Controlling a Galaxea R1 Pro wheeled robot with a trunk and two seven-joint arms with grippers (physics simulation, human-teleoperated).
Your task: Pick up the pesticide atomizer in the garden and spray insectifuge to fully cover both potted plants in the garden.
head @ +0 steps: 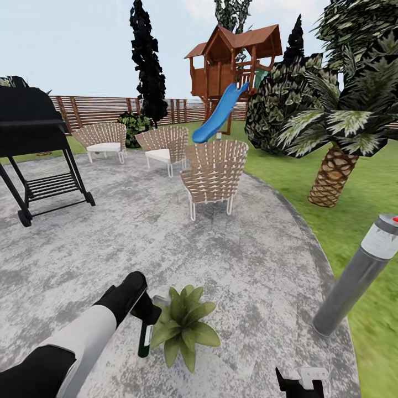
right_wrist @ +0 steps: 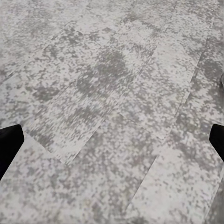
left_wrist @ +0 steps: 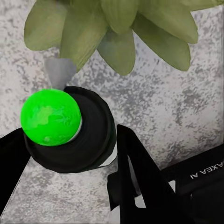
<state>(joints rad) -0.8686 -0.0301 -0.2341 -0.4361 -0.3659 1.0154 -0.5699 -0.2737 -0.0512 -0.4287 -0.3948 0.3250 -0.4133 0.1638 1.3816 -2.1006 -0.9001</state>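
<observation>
One round grey patio (head: pixel 232 260) is carrying three woven chairs (head: pixel 214 174), one black grill (head: pixel 33 149) and one potted plant (head: pixel 185 326). The left gripper (head: pixel 145 312) is pinching the one pesticide atomizer (head: pixel 145 337) just beside that plant; the right gripper's (head: pixel 301 381) fingers are standing spread apart.

On the patio (head: pixel 166 237), a potted plant (head: pixel 185 326) sits just right of the atomizer (head: pixel 145 337). Three chairs (head: pixel 215 174) stand behind, a grill (head: pixel 33 143) left, a bollard lamp (head: pixel 359 276) right.
</observation>
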